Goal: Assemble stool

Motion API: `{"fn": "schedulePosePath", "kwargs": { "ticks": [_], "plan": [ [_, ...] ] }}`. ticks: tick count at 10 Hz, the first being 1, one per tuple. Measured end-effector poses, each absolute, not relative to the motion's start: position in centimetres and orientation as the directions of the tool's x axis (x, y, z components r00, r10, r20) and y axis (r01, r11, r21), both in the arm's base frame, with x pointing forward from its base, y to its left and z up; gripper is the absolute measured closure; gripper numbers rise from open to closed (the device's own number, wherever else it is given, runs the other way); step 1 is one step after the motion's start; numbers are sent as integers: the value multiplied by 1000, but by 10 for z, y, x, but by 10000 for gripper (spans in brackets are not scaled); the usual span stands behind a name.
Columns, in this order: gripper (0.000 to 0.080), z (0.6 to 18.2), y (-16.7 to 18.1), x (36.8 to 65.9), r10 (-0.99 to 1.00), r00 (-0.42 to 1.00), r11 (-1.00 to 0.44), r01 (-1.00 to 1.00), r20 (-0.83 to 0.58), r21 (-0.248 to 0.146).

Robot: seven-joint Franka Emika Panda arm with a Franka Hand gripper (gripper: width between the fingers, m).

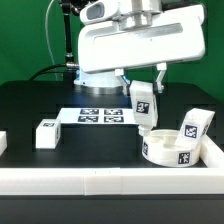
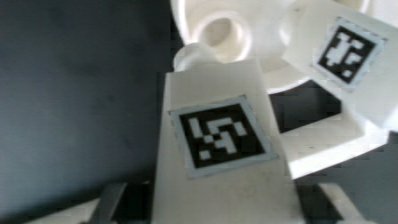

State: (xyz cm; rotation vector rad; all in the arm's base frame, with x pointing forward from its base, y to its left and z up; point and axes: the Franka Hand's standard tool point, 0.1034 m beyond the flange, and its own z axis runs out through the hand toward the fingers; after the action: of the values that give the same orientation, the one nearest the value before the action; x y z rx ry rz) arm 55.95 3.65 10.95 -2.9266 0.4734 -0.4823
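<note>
Loose leg (image 1: 45, 133) lying toward the worktop's (image 1: 30, 100) edge at the exterior view's left, marker board (image 1: 100, 115) sitting mid-worktop, gripper (image 1: 143, 88) clamping a second leg (image 1: 143, 108) over the seat (image 1: 165, 150), third leg (image 1: 192, 125) standing up from the seat, crowding it, rail (image 1: 212, 150) bordering the right edge.

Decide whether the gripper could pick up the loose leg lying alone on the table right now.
Probably not yet. The gripper is shut on another leg close by the seat, so its jaws are occupied. The loose leg itself lies unobstructed on the table.
</note>
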Motion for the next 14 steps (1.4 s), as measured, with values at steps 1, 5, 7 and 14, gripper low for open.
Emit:
{"fn": "schedulePosePath", "kwargs": {
  "ticks": [1, 5, 7, 14],
  "plan": [
    [472, 107, 43, 558, -318, 900, -944, -273, 298, -184],
    [472, 98, 50, 558, -306, 901, -949, -261, 306, -178],
    [472, 95, 52, 558, -302, 903, -950, -258, 304, -176],
    [472, 87, 38, 557, -298, 857, -954, -262, 421, -144]
  ]
}}
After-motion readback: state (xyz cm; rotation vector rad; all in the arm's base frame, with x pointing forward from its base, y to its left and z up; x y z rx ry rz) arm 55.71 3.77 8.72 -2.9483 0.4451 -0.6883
